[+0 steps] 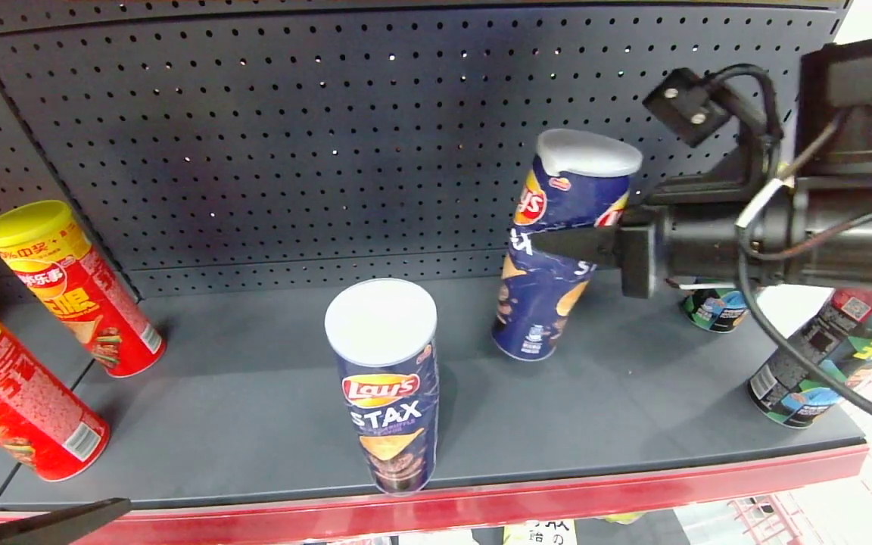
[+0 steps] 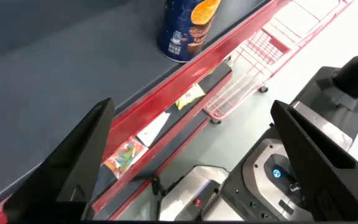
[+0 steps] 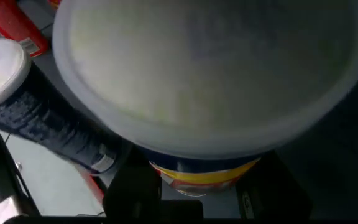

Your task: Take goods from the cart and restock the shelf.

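Shelf (image 1: 254,378) carries two red cans (image 1: 76,288) (image 1: 12,401), two green cans (image 1: 822,363) (image 1: 716,306), one upright blue can (image 1: 389,393); right end effector (image 1: 568,246) clamps a second, tilted blue can (image 1: 546,318); left end effector (image 2: 191,106) gapes apart.

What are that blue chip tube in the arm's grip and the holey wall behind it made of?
The blue chip canister: likely cardboard under a glossy printed wrap, going by its sheen; its whitish lid looks like matte plastic. The perforated back panel: probably sheet metal painted dark grey, given the even punched holes.
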Available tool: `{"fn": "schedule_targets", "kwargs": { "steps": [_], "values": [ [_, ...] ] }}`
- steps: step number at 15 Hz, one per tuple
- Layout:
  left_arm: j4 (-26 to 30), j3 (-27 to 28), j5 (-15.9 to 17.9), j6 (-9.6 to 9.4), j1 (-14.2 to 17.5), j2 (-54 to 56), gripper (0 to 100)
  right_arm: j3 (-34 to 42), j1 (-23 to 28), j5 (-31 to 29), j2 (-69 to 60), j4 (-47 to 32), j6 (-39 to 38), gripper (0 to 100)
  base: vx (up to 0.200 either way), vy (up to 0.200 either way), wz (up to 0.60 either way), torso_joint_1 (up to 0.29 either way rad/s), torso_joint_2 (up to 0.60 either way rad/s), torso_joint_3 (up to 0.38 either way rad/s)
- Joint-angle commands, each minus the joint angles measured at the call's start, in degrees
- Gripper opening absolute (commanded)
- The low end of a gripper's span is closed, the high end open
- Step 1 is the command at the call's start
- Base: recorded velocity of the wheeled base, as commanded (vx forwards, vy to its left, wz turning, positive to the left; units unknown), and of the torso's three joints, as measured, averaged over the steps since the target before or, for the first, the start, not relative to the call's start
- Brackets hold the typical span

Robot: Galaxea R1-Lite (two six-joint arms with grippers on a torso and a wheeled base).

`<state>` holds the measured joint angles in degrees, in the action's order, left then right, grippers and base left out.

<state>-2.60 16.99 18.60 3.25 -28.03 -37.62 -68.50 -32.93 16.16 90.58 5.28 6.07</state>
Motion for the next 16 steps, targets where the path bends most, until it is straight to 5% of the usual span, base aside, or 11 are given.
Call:
{"fn": "schedule_targets", "kwargs": {
  "steps": [1, 16],
  "values": [
    [3.0, 2.1, -0.7, 0.08, 0.1, 4.0, 100, -7.1, -2.5, 0.4, 10.1, 0.1, 0.2, 0, 0.000, 0.000, 0.00, 0.000, 0.00, 0.000],
    [4.1, 3.6, -1.4, 0.52, 0.2, 3.6, 100, -14.6, -5.8, -0.3, 21.6, 4.4, 1.3, 0, 0.000, 0.000, 0.00, 0.000, 0.00, 0.000]
  ]
}}
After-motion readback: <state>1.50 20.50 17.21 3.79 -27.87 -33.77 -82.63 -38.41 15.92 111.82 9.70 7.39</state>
